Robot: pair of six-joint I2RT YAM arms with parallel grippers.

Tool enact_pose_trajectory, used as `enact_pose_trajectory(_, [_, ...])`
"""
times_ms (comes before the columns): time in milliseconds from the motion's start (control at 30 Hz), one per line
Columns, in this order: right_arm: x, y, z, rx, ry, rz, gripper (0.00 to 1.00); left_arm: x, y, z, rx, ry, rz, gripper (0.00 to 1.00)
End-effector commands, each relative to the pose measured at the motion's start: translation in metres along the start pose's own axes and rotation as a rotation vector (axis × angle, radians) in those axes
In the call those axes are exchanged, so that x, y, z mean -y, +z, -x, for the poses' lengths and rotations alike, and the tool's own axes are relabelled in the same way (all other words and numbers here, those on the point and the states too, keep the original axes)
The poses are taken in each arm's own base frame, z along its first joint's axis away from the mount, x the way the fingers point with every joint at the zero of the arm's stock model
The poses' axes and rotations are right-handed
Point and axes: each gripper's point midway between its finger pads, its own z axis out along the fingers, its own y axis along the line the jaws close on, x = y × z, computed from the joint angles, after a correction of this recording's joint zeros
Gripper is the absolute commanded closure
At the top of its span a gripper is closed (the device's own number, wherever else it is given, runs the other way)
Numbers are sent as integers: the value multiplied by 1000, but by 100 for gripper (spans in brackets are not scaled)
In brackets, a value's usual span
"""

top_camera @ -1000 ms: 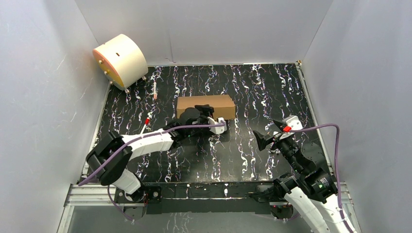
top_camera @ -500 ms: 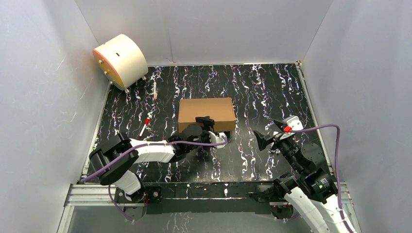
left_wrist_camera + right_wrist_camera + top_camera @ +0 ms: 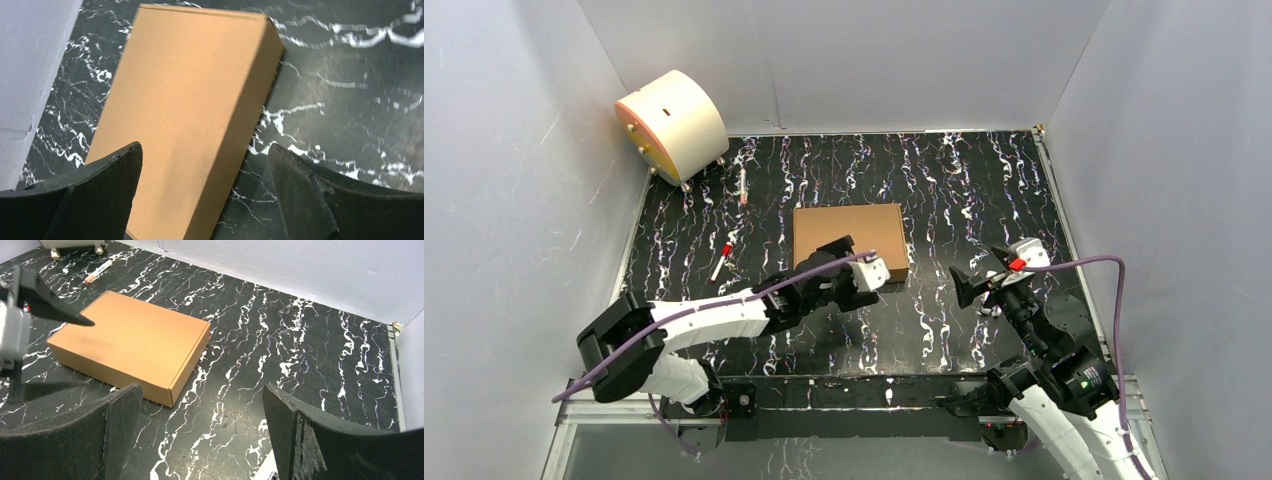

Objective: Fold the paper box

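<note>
- Left end effector (image 3: 204, 146): released, fingers spread wide, gripping nothing; poised just over the near edge of the box (image 3: 854, 225), apparently not touching it.
- Right end effector (image 3: 202, 387): also released and empty, parked well to the right of the box and aimed at it. Probably kept there to stay out of the way while its camera takes in the whole lid.
- Box: mid bench (image 3: 964, 180), lying flat, lid down, walls square, no flap seen sticking out, long sides running left to right.
- Judging from that closed shape: folding done or all but done, so no grip needed on either side and the box left to rest on its own.
- Likely reason for the left hovering so close: ready to press the lid if it springs up. Too small to tell whether the tabs are fully tucked.
- Elsewhere: drum (image 3: 672, 122) at the far left corner; near pen (image 3: 721, 262) and far pen (image 3: 742, 186) on the left of the bench, between drum and box. All well apart from the work and out of either arm's path.
- Next, as a guess: lift the left straight up and away. Risk: catching the lid edge, or nudging the light box across the smooth bench.
</note>
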Motion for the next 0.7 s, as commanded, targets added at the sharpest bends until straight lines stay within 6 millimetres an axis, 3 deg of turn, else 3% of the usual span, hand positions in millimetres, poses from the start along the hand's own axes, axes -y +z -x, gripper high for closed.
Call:
enact_pose_trajectory(0, [6, -1, 10, 40, 9, -37, 1, -37, -21, 39, 43, -265, 120, 6])
enact_pose_trajectory(200, [9, -2, 10, 36, 12, -51, 1, -79, -40, 31, -6, -563, 190, 6])
enact_pose_trajectory(400, [14, -2, 10, 35, 17, -79, 1, -131, -84, 5, 32, -836, 374, 5])
enact_pose_trajectory(667, [36, -11, 9, 37, 50, -211, 1, -156, -145, -30, 48, -992, 576, 2])
